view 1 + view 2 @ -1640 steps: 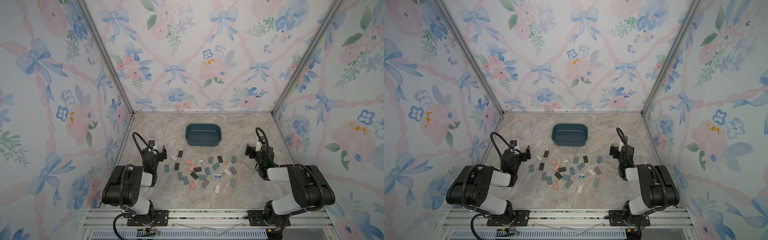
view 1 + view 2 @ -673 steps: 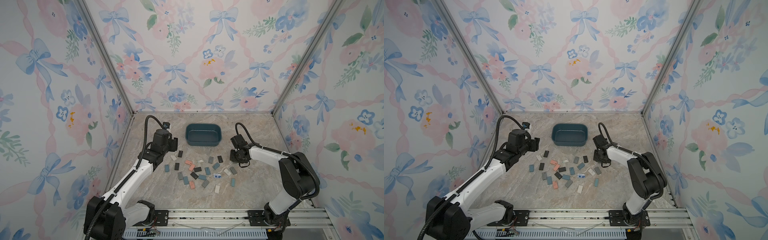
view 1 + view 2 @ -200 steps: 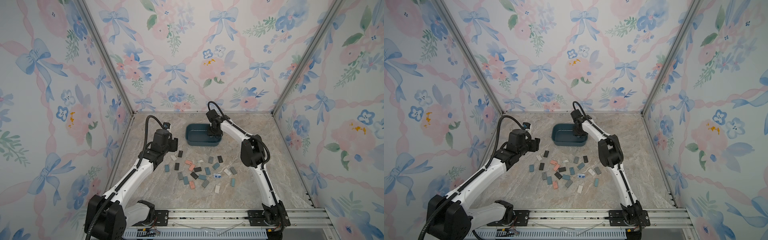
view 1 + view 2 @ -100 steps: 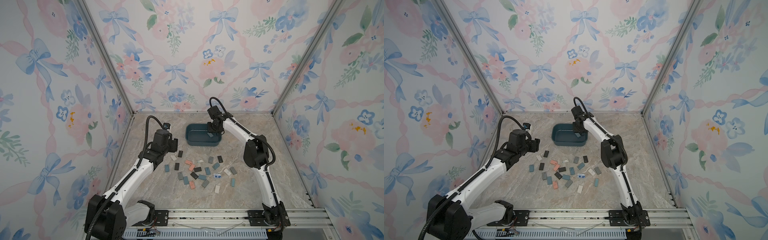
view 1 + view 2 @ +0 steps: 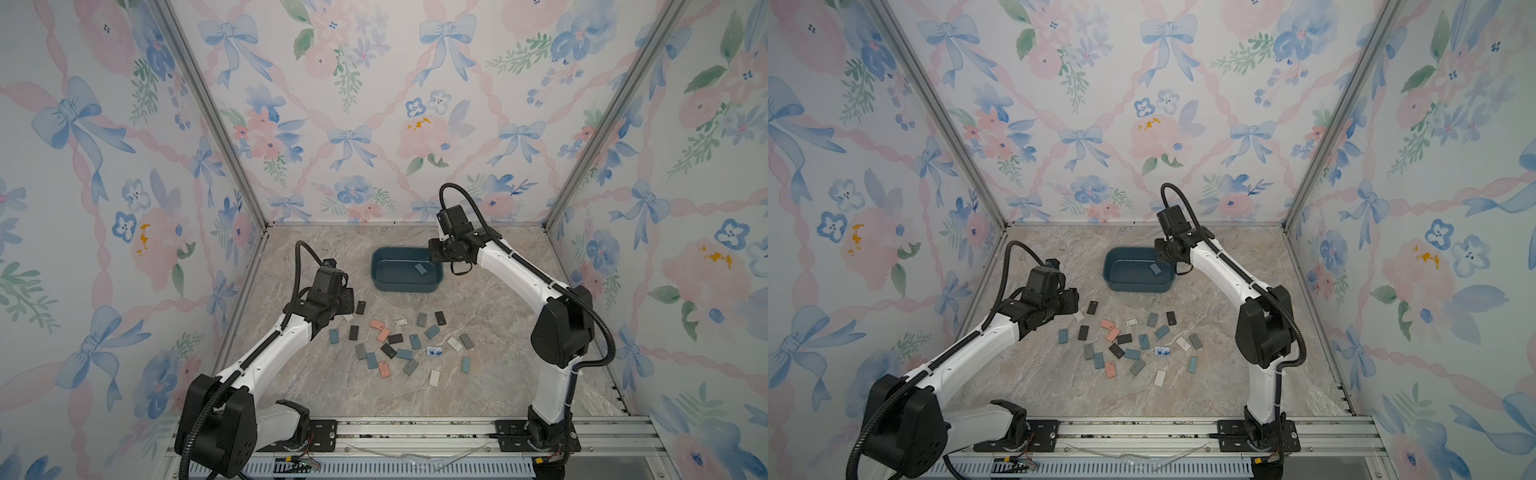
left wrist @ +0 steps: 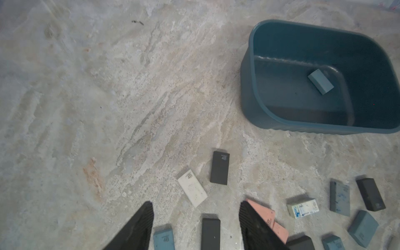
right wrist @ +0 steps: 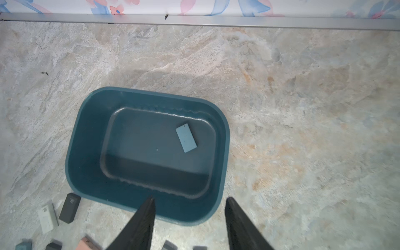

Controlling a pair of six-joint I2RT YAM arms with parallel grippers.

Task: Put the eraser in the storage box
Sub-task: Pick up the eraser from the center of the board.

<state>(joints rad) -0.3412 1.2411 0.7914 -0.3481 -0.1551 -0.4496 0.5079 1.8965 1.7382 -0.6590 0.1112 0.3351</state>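
Observation:
The dark teal storage box stands at the back middle of the table. A light blue eraser lies flat on its floor, near the right end. My right gripper hangs open and empty over the box's right rim. My left gripper is open above the left edge of the loose erasers, near a white eraser and a black eraser. It touches none of them.
Several loose erasers, in black, blue, grey, pink and white, lie scattered in front of the box. The back wall's metal rail runs just behind the box. Bare marble table stretches to the left of the box.
My right gripper has opened and the blue eraser now lies in the box. The right arm has drawn back to the right. The left jaws have narrowed.

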